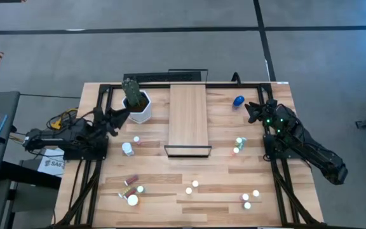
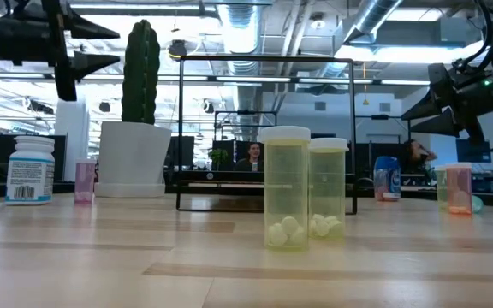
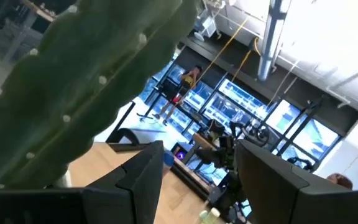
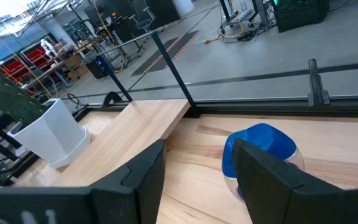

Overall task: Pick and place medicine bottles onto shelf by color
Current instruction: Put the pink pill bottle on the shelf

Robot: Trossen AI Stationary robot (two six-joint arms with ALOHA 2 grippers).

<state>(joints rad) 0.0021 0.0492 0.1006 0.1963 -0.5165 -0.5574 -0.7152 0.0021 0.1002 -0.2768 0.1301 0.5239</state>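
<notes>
The medicine bottles (image 1: 189, 189) stand scattered over the table (image 1: 170, 210), most toward its near edge, none on the shelf (image 1: 188, 117), which lies bare along the middle reaching to the far edge; a blue bottle (image 1: 238, 100) sits near the far right corner. The right gripper (image 1: 254, 112) hovers just beside that blue bottle with fingers (image 4: 142, 177) spread, grasping nothing. The left gripper (image 1: 121, 114), fingers (image 3: 145, 177) parted and empty, hangs by the white cactus pot (image 1: 140, 108) near the far left corner

shelf (image 1: 188, 117) mid-table | cactus pot (image 1: 138, 105) left | bottles (image 1: 189, 187) in front
</notes>
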